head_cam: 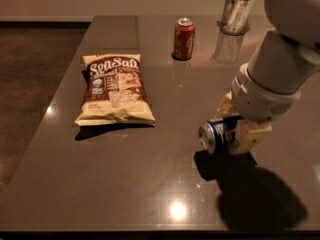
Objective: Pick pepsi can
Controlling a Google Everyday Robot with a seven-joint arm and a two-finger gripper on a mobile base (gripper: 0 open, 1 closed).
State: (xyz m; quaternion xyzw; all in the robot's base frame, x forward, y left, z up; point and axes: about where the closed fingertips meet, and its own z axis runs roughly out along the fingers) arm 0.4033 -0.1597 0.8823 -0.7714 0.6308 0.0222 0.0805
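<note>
The pepsi can (215, 135), blue with a silver top, lies sideways in my gripper (234, 130), its top facing left. The gripper is shut on the can and holds it a little above the dark table (150, 184), at the right of the middle; a shadow lies on the table below it. The white arm (280, 69) reaches in from the upper right and hides the far end of the can.
A red-orange soda can (184, 38) stands upright at the back of the table. A chip bag (114, 89) lies flat at the left. A clear glass holder (236, 14) stands at the back right. The table's left edge borders dark floor.
</note>
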